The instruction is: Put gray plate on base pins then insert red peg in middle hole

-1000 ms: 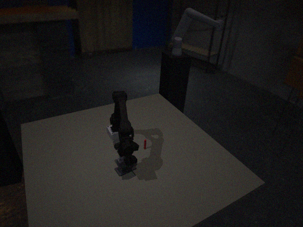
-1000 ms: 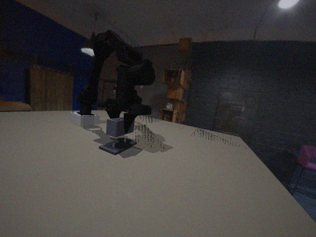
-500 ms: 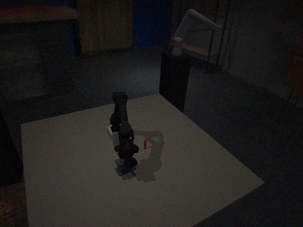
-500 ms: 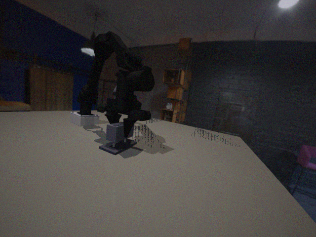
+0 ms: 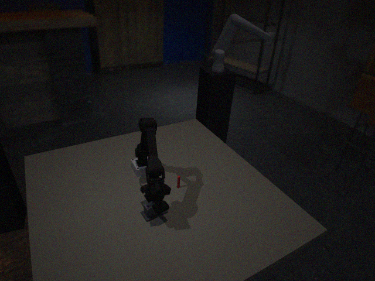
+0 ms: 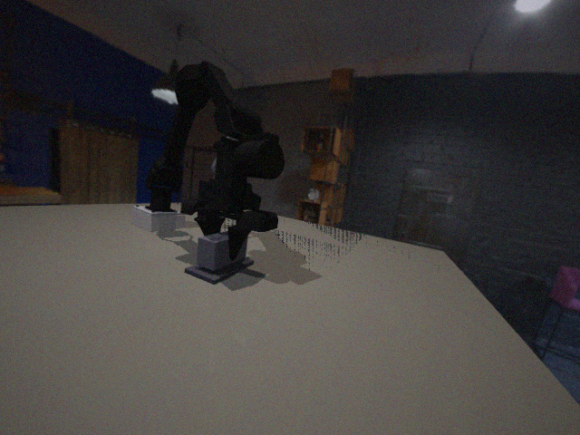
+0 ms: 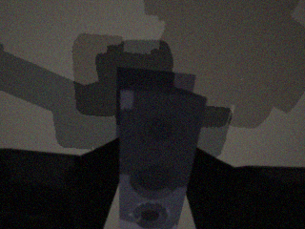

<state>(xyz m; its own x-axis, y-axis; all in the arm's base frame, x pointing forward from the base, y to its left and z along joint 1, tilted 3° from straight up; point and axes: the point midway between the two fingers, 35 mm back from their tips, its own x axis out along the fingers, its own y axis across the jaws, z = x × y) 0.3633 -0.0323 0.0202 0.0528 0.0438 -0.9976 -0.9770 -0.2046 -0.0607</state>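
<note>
My gripper (image 5: 154,207) (image 6: 223,243) (image 7: 152,140) is shut on the gray plate (image 5: 147,204) (image 6: 208,253) (image 7: 159,110), a thick block with a row of holes. The plate is upright over the flat dark base (image 5: 146,215) (image 6: 193,272) (image 7: 185,82), very low and close to its top face. Whether it lies fully flat cannot be told. The base's pins are hidden under the plate. The red peg (image 5: 178,182) stands upright on the table in the top view, behind and to the right of the gripper. It does not show in the other views.
The arm's white mount (image 5: 138,170) (image 6: 163,220) stands on the table (image 5: 227,218) (image 6: 327,351) behind the base. The arm reaches forward from it and casts shadows around the base and near the peg.
</note>
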